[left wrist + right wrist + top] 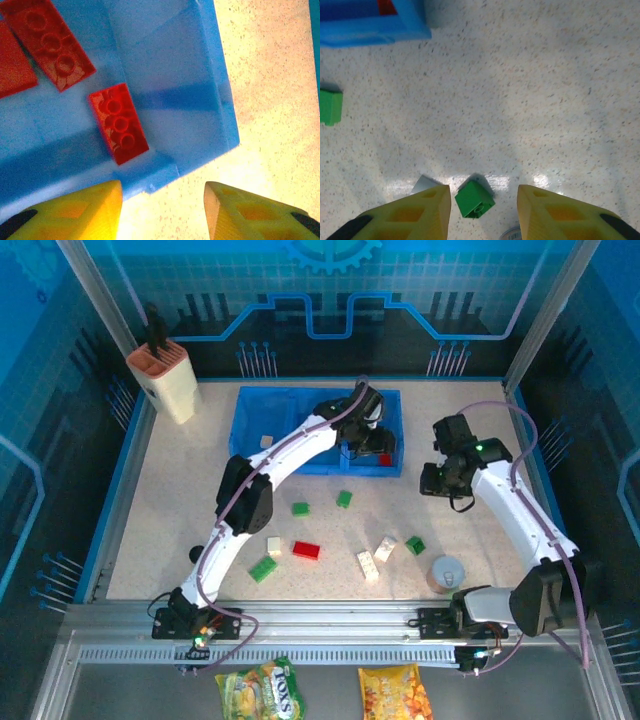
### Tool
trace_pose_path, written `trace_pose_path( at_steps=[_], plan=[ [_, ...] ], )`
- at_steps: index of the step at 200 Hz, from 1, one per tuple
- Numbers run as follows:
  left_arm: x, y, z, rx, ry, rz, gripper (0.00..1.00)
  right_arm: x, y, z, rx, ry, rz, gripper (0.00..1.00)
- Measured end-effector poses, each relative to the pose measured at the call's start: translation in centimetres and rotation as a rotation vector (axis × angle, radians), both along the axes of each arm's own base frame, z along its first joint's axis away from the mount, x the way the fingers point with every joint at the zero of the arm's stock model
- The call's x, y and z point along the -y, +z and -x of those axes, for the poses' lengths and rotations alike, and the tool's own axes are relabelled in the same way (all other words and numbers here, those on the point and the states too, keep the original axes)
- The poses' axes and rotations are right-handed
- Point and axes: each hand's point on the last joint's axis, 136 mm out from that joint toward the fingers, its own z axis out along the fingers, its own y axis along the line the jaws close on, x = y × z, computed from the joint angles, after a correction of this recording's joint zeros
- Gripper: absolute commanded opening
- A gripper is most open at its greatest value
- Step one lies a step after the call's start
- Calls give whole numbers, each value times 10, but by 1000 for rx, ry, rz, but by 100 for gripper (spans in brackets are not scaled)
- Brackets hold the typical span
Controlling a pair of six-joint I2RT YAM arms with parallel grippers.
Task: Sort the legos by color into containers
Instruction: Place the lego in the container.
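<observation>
On the table (170,510) sits the blue tray (255,420). The left gripper (162,192) hangs over its right end, jaws apart, holding nothing. The right gripper (484,192) hangs over a green lego (474,199), jaws apart, empty too. Red legos (118,123) lie in the tray's right part.

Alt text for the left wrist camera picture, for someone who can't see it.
Red legos lie in a corner compartment of the blue tray. The left gripper's yellow fingers stand apart and empty over the tray's edge.
</observation>
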Motion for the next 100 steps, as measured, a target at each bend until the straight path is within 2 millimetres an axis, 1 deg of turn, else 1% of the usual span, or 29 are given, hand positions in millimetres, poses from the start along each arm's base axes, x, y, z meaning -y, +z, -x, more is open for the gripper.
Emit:
trace_pose_path(
  at_steps=[24, 50, 74, 100],
  plan=[
    [-11, 0, 15, -25, -1, -19, 48, -11, -12, 14, -35, 16, 3, 41],
    [-25, -9, 33, -66, -3, -48, 48, -21, -28, 32, -85, 29, 10, 41],
    [-36, -17, 47, -93, -4, -65, 48, -24, -43, 48, -127, 16, 26, 43],
    [-45, -16, 59, -100, -4, -71, 48, -22, -60, 64, -172, -38, 33, 47]
  ],
)
